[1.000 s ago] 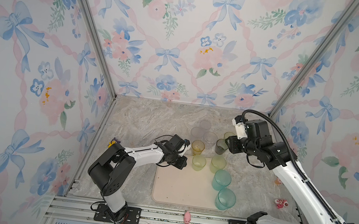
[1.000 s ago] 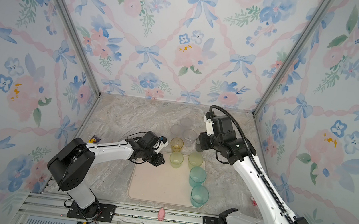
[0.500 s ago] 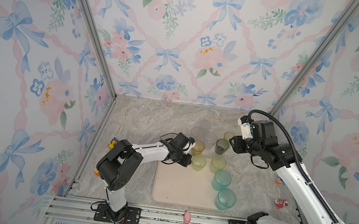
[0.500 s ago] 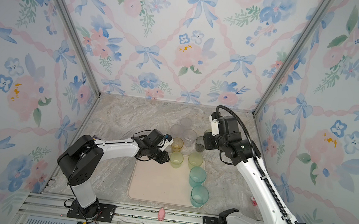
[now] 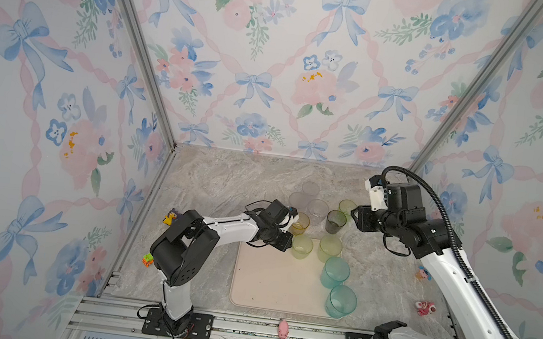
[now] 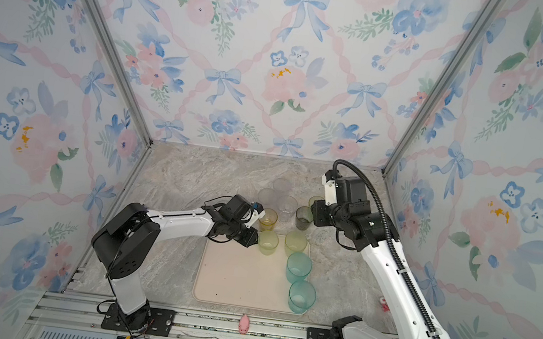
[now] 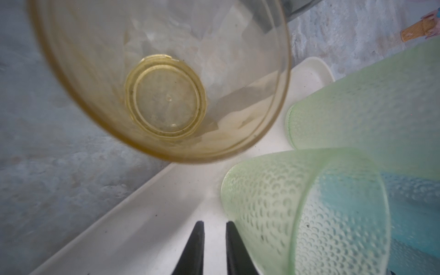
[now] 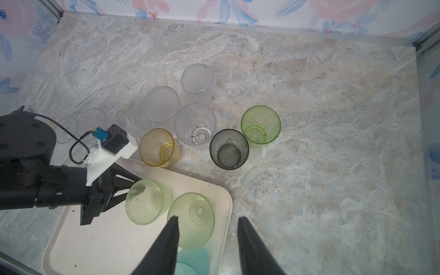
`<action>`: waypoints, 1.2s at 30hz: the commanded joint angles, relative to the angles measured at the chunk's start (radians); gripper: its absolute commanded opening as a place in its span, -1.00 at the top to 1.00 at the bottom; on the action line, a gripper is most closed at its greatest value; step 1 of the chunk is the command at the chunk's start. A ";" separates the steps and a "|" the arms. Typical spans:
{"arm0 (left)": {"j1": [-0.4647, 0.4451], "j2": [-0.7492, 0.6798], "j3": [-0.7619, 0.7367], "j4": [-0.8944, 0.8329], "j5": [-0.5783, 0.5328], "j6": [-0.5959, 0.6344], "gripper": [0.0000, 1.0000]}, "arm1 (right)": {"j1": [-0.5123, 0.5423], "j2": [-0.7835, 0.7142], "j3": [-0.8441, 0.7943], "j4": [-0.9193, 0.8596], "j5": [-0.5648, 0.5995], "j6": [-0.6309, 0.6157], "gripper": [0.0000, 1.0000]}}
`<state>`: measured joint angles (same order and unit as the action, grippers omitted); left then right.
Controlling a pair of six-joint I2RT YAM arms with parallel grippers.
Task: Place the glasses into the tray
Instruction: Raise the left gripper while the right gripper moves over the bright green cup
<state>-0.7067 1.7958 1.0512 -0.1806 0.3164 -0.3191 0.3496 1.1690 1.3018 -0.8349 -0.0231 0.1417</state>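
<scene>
Showing left gripper (image 7: 212, 247) slightly apart, empty — right gripper (image 8: 206, 245) apart, empty; top views show both.

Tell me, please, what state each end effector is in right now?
Left end effector: barely open, narrow gap, holding nothing.
Right end effector: open, holding nothing.

Tray (image 8: 100, 240): we see its cream corner, holding two pale green glasses (image 8: 148, 204) side by side and a teal glass (image 8: 192, 260).
Counter: amber glass (image 8: 158, 147), grey glass (image 8: 229, 149) and green glass (image 8: 260, 125) stand upright beyond the tray, clear glasses (image 8: 195, 123) behind them.
Left gripper (image 8: 133, 188): touching one pale green glass.
Right gripper (image 8: 207, 240): our fingers apart, empty.
</scene>
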 commanded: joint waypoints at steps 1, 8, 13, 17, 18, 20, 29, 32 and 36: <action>-0.007 0.022 0.021 -0.002 0.024 0.005 0.59 | -0.017 -0.007 -0.016 -0.019 -0.019 -0.004 0.12; -0.014 0.031 0.037 -0.003 0.027 0.005 0.60 | -0.056 -0.004 -0.032 -0.011 -0.041 0.002 0.12; -0.017 0.037 0.046 -0.003 0.027 0.005 0.60 | -0.082 0.004 -0.037 -0.001 -0.063 0.006 0.12; -0.019 0.037 0.051 -0.002 0.023 0.006 0.60 | -0.099 0.019 -0.042 0.006 -0.071 0.008 0.12; -0.020 0.037 0.050 -0.002 0.020 0.006 0.60 | -0.104 0.022 -0.043 0.007 -0.072 0.008 0.12; -0.019 0.028 0.046 -0.003 0.014 0.009 0.59 | -0.119 0.035 -0.048 0.012 -0.072 0.014 0.11; 0.030 -0.146 -0.028 -0.062 -0.084 0.023 0.50 | -0.246 0.192 -0.047 0.059 -0.083 0.041 0.15; 0.058 -0.253 -0.059 -0.084 -0.127 0.029 0.52 | -0.262 0.279 -0.022 0.078 -0.101 0.041 0.26; 0.091 -0.387 -0.064 -0.108 -0.186 0.044 0.54 | -0.265 0.394 0.025 0.101 -0.102 0.046 0.36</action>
<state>-0.6292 1.4769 0.9958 -0.2550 0.1917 -0.3073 0.0910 1.5185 1.2804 -0.7624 -0.1066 0.1787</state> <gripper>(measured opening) 0.232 0.328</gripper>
